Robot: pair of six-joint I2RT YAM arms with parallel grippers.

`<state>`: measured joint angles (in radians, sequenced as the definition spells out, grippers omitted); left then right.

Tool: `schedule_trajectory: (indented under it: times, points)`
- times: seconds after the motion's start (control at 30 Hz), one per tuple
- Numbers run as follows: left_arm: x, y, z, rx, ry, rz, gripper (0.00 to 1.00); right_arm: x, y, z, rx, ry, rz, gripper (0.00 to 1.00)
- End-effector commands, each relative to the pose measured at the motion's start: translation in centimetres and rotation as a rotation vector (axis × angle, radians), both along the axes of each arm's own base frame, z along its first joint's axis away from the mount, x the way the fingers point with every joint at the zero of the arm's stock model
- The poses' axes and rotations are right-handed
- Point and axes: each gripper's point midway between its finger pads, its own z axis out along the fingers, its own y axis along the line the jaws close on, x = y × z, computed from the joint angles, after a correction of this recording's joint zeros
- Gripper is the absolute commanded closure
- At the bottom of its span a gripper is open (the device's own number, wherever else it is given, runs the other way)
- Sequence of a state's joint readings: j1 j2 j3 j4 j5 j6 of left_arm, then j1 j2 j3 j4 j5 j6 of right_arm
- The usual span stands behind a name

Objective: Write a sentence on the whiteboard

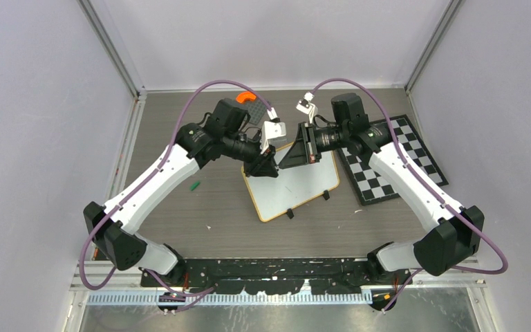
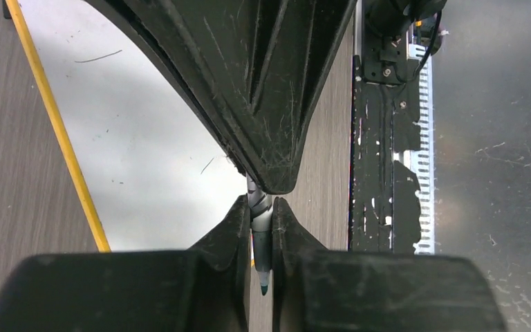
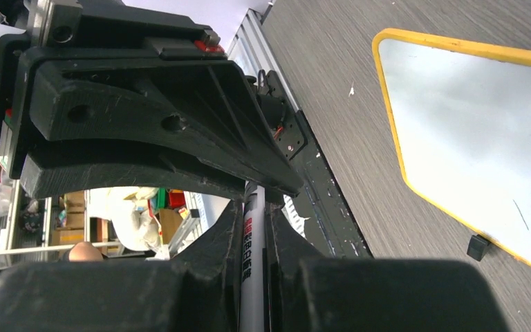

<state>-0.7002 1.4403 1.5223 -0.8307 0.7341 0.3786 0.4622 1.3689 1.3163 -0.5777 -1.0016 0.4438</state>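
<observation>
Table bears the whiteboard; only wrist views reveal the marker.

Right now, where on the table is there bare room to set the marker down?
Widest bare patch: the near strip of table between the whiteboard and the arm bases. Also left of the whiteboard, around the small green piece. Tight: the gap between whiteboard and checkerboard. Crowded: the whiteboard's far corner, where both jaws clamp the marker.
</observation>
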Motion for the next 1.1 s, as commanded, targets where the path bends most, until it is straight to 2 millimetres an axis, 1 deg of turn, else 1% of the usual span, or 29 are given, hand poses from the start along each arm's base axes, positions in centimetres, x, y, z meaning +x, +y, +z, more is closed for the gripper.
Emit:
schedule_trajectory:
  times: [0.0, 0.03, 0.07, 0.1, 0.3, 0.47, 0.63, 0.77, 0.83, 0.87, 0.97, 1.07]
  points:
    - [-1.0, 0.4, 1.2, -0.018, -0.049, -0.051, 1.0, -1.3, -0.2, 1.9, 0.033, -0.02, 0.038, 0.79]
    - [-1.3, 0.6, 1.0, -0.011, -0.05, -0.063, 1.0, -1.5, -0.3, 1.7, 0.022, -0.014, 0.041, 0.7]
    - [-1.4, 0.8, 0.8, -0.003, -0.053, -0.072, 1.0, -1.6, -0.4, 1.5, 0.011, -0.011, 0.046, 0.64]
    - [-1.6, 1.0, 0.7, 0.004, -0.058, -0.082, 1.0, -1.7, -0.5, 1.4, 0.001, -0.007, 0.051, 0.6]
    - [-2.0, 1.2, 0.0, 0.021, -0.056, -0.101, 1.0, -2.4, -0.5, 1.3, -0.008, 0.011, 0.068, 0.53]
    - [-2.3, 0.9, -0.3, 0.04, -0.059, -0.118, 1.0, -2.7, -0.2, 1.2, -0.013, 0.012, 0.078, 0.52]
    - [-2.3, 0.4, -0.5, 0.052, -0.054, -0.117, 1.0, -3.0, 0.1, 1.2, -0.016, 0.013, 0.088, 0.57]
    - [-1.9, 0.1, -0.4, 0.054, -0.048, -0.099, 1.0, -3.1, 0.2, 0.9, -0.024, 0.014, 0.091, 0.63]
    - [-1.7, 0.0, -0.5, 0.052, -0.042, -0.09, 1.0, -3.2, 0.2, 0.6, -0.033, 0.012, 0.089, 0.64]
    - [-1.7, -0.1, -0.4, 0.051, -0.042, -0.09, 1.0, -3.3, 0.2, 0.5, -0.037, 0.013, 0.091, 0.64]
    - [-1.4, 0.1, -0.7, 0.067, -0.048, -0.074, 1.0, -3.4, 0.0, 0.5, -0.043, 0.006, 0.095, 0.54]
    - [-1.2, 0.3, -1.1, 0.084, -0.049, -0.06, 1.0, -3.6, -0.2, 0.7, -0.045, -0.006, 0.1, 0.53]
